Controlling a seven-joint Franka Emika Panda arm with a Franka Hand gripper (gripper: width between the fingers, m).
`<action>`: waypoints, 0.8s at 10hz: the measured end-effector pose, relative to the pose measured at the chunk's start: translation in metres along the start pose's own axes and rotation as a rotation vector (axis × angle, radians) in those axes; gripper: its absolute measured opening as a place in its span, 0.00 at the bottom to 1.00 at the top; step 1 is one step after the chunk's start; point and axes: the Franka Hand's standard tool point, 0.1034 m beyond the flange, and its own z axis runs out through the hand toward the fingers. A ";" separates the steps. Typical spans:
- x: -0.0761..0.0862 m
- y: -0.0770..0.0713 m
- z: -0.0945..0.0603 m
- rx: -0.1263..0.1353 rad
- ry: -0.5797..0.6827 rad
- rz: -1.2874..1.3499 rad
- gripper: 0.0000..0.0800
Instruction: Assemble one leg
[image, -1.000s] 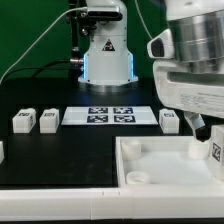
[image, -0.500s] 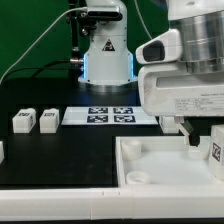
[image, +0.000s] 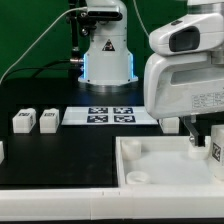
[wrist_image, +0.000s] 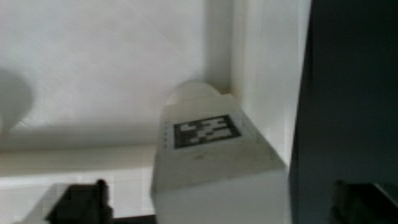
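One leg sits between the spread fingers of the hand — untouched.

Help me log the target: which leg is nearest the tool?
The leg inside the white tray at the exterior view's right, between the fingertips of the open tool. The other legs stand on the black table at the left, far off.

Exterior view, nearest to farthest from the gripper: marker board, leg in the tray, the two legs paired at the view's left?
1. Tagged leg in the tray: exterior view's right, at the gripper.
2. Marker board: middle.
3. Inner leg of the pair: exterior view's left.
4. Outer leg: farther left.
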 end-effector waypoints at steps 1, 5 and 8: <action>0.000 0.000 0.000 0.000 0.000 0.006 0.65; 0.001 0.002 0.000 0.004 0.002 0.384 0.37; 0.002 0.005 0.001 0.030 0.005 0.950 0.37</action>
